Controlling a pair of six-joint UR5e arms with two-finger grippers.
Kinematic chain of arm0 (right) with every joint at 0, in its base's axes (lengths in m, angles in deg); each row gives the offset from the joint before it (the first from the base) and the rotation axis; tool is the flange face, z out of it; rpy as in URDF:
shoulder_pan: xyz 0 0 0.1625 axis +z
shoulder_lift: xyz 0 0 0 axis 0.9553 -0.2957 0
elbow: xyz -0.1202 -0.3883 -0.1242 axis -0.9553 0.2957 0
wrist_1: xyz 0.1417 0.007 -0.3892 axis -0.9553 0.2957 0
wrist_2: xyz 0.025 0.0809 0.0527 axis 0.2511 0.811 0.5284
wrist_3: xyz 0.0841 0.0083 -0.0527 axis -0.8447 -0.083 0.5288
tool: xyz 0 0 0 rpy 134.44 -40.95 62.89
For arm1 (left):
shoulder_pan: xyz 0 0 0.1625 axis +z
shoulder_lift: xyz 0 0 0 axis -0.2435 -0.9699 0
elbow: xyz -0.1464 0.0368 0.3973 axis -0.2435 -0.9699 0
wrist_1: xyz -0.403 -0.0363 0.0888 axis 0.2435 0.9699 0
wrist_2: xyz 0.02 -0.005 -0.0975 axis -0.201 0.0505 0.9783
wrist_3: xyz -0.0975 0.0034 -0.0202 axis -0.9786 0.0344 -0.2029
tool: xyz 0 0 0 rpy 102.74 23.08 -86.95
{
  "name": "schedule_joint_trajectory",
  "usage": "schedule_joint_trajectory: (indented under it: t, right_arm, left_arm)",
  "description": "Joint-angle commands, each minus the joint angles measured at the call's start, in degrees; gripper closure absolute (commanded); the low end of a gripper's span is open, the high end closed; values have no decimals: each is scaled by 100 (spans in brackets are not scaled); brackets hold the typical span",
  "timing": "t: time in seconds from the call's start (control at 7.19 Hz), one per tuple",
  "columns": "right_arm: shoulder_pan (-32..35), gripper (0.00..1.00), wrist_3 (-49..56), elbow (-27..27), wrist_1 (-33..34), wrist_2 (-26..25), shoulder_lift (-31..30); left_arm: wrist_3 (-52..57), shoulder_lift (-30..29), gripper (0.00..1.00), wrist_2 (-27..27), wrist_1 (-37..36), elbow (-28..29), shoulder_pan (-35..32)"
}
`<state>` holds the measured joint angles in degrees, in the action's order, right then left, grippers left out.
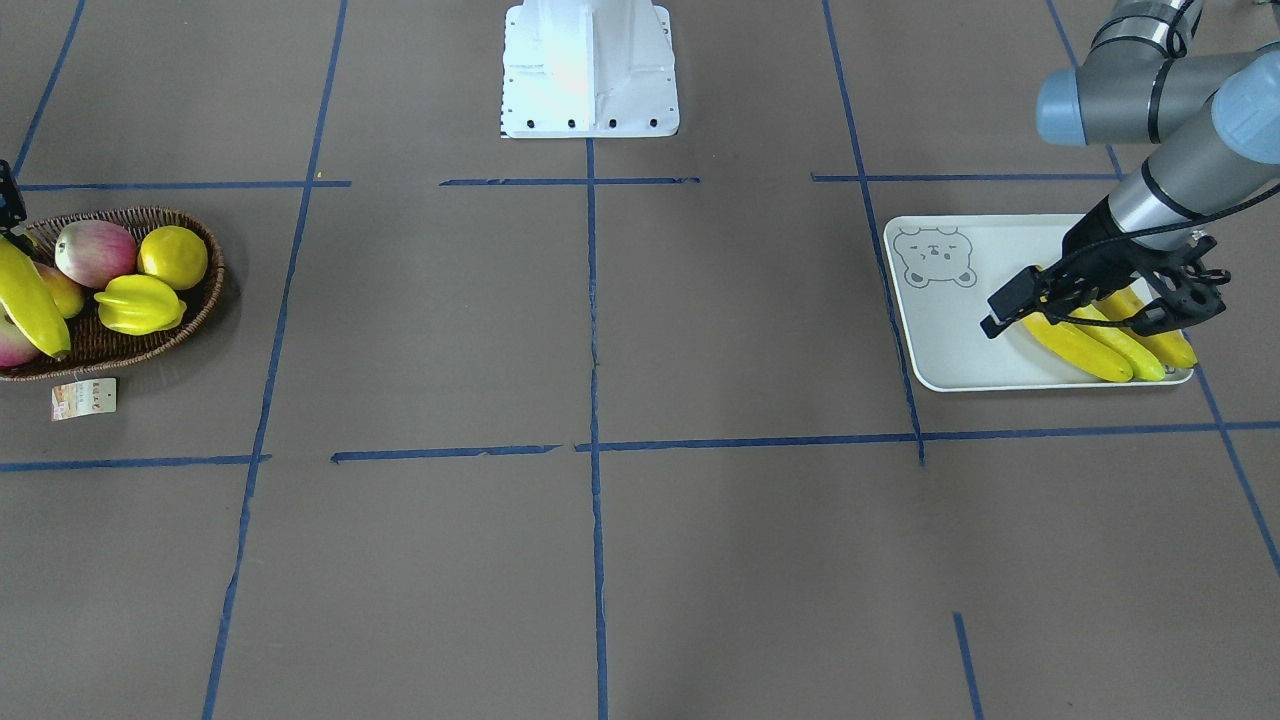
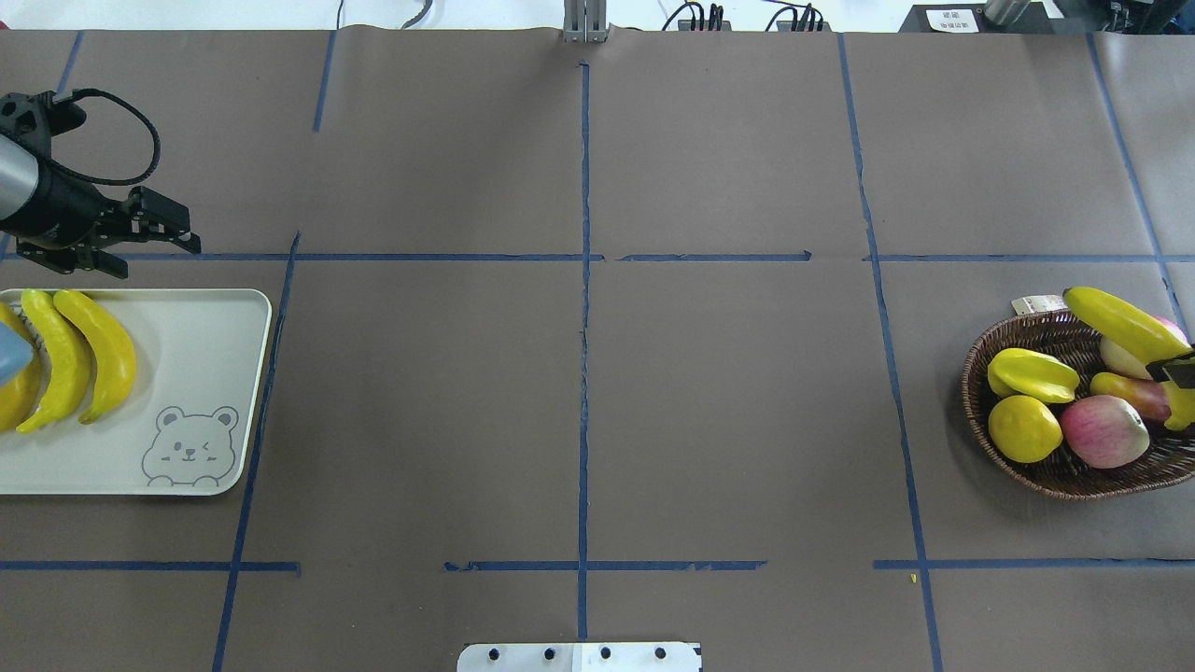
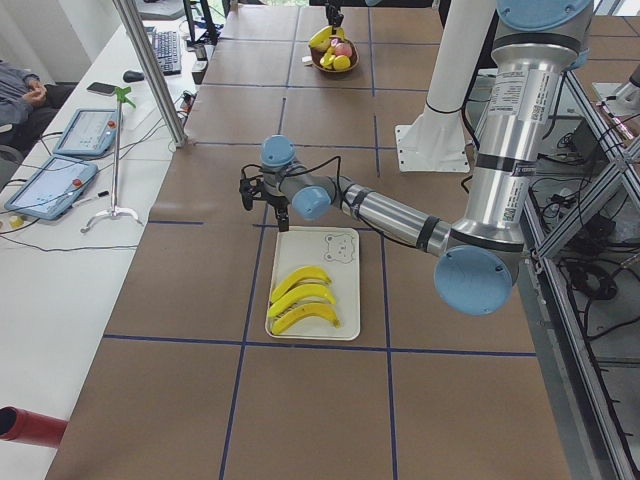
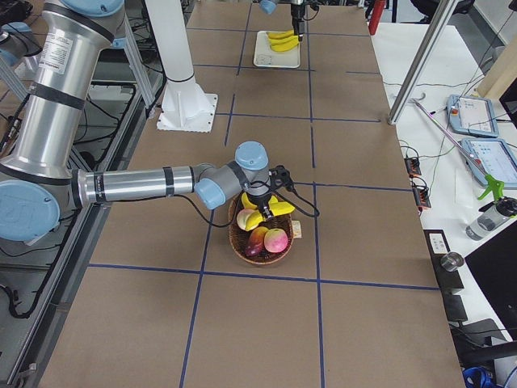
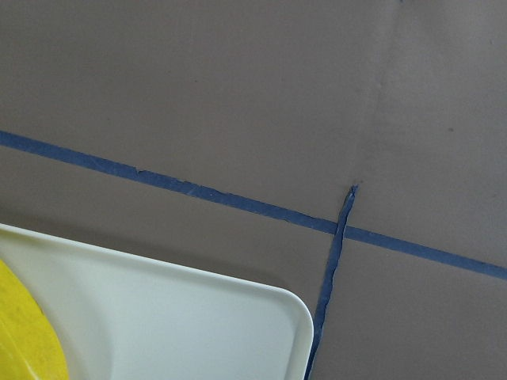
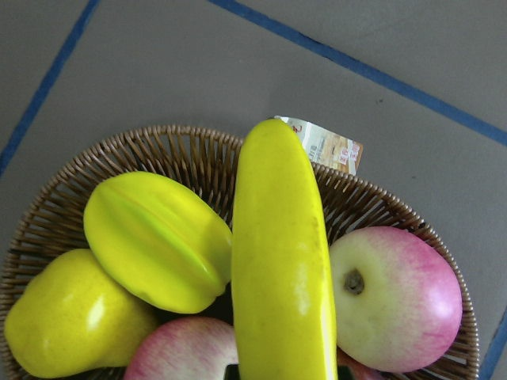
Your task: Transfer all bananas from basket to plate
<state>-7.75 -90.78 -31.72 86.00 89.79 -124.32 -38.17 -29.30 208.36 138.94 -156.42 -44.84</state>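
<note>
Left gripper (image 2: 157, 259) hangs open and empty just past the far edge of the plate (image 2: 187, 355), three bananas (image 2: 103, 355) lie side by side on it, and way over right the right gripper (image 4: 260, 206) is clamped on the fourth banana (image 2: 1116, 322) over the basket (image 2: 1055, 476).

You view the brown taped table (image 2: 728, 420) from overhead and opposite; side cameras look lengthwise; wrist cameras sit close over white rectangular tray (image 5: 174, 324) and dark wicker basket (image 6: 182, 150).
</note>
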Motion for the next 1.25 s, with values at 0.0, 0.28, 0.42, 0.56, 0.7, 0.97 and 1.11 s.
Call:
schedule_joint_trajectory:
  t: [0.0, 0.28, 0.42, 0.56, 0.7, 0.97, 1.11]
  right_arm:
    - [7, 97, -680, -100, -48, 255, 473]
    - [-517, 90, -2217, -127, -83, 300, 1228]
    - [-816, 90, -2781, -118, -136, 274, 1519]
    - [-1202, 91, -3491, -92, -502, 73, 1801]
    - [-1667, 92, -4507, -74, -984, -303, 2099]
    - [-2607, 91, -5517, -30, -1270, -1277, 2933]
    - [-2934, 91, -5720, -13, -1270, -1552, 3181]
  left_arm:
    - [0, -65, 0, 7, 37, -76, 109]
    - [-305, -248, 0, 15, 46, -199, 171]
    - [-821, -528, 0, -28, 37, -199, 362]
    - [-1200, -757, 0, -37, 55, -208, 504]
    - [-1491, -924, 0, -37, 238, -208, 609]
    - [-2395, -1267, 0, -37, 704, -199, 776]
    - [-2800, -1539, 0, -37, 705, -182, 908]
